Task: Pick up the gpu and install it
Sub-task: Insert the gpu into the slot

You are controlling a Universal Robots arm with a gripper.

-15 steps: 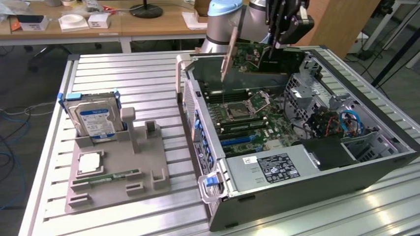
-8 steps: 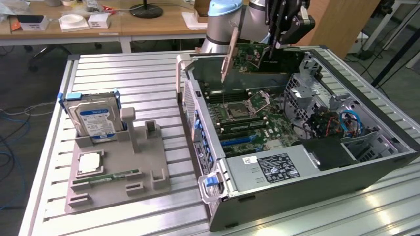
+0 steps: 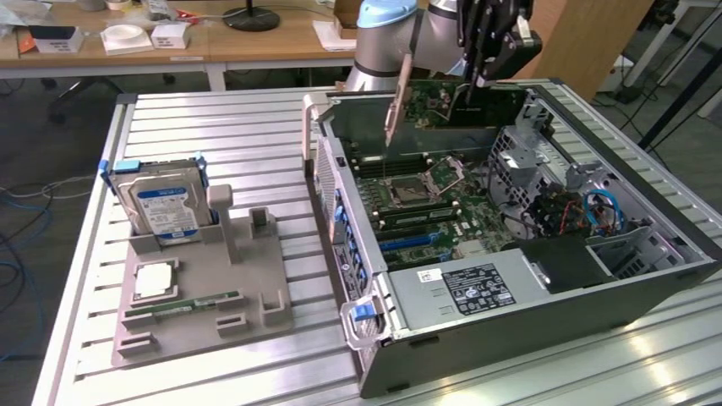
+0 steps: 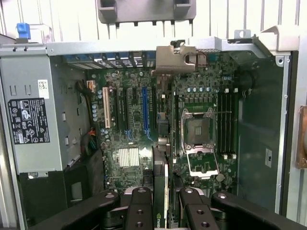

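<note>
Above the open computer case (image 3: pixel 631 254) I hold my gripper (image 4: pixel 160 201) clamped on the gpu (image 4: pixel 161 191), edge-down so its connector faces the motherboard slots (image 4: pixel 144 110)

One arm (image 3: pixel 390 34) carries one gripper (image 3: pixel 488 51), which holds one gpu (image 3: pixel 451 106). One open computer case (image 3: pixel 631 296) lies on one table (image 3: pixel 203 118), with one motherboard (image 4: pixel 139 139), one CPU socket (image 4: pixel 198 132) and one power supply (image 3: pixel 468 292) inside. One grey tray (image 3: pixel 203 313) bears one hard drive (image 3: pixel 164 207) and one memory stick (image 3: pixel 181 304).
</note>
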